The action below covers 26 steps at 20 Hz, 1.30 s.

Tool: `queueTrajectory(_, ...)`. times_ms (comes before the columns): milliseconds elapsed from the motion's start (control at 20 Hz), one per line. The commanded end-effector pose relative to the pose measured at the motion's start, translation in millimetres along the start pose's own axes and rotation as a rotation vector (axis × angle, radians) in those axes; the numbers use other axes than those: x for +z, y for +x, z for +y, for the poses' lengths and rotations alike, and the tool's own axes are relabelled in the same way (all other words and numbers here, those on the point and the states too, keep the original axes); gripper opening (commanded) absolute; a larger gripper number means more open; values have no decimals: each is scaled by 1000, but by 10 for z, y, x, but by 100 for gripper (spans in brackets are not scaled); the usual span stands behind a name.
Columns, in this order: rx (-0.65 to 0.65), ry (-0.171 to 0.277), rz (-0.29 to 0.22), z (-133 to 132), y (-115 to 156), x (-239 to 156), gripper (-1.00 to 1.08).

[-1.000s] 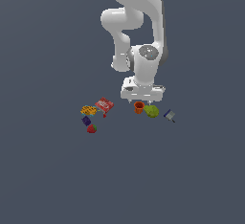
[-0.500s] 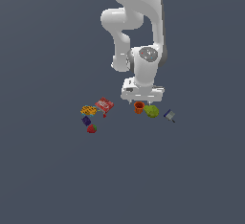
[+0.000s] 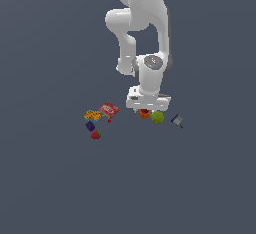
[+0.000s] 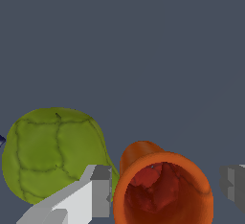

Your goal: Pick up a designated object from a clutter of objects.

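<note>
The orange cup (image 4: 162, 192) stands upright with its dark hollow facing the wrist camera, and it sits between the two fingers of my gripper (image 4: 167, 185). One finger (image 4: 95, 189) is close to the cup's rim, squeezed between the cup and the green fruit (image 4: 52, 153). The other finger (image 4: 233, 184) stands a little off the rim. The gripper is open. In the exterior view my gripper (image 3: 145, 109) hangs low over the orange cup (image 3: 144, 114), with the green fruit (image 3: 158, 117) right beside it.
A blue-grey tool (image 3: 177, 121) lies towards the exterior view's right. On the exterior view's left are a flat red box (image 3: 109, 109), a yellow-orange block (image 3: 92, 115), a purple piece (image 3: 90, 126) and a red strawberry (image 3: 96, 134).
</note>
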State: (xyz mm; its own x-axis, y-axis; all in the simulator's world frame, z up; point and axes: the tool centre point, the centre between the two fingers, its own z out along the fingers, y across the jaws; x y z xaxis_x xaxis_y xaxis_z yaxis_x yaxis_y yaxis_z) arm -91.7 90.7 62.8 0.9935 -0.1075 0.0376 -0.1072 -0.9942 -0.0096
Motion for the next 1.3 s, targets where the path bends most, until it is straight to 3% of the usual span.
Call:
queueTrajectory(0,-10,-9,-38,-5,-155,199,100)
queueTrajectory(150,-10,-9,-38,-5,-156,220,100)
queueTrajectory(200,-10,-9,-38,-5,-156,220,-100)
queueTrajectory(650,-10,-9,-38,-5,-156,220,-100)
queueTrajectory(700,-1,4,19,-15,65,6,-100)
queueTrajectory(1250,-3,4,14,157,157,-264,-100)
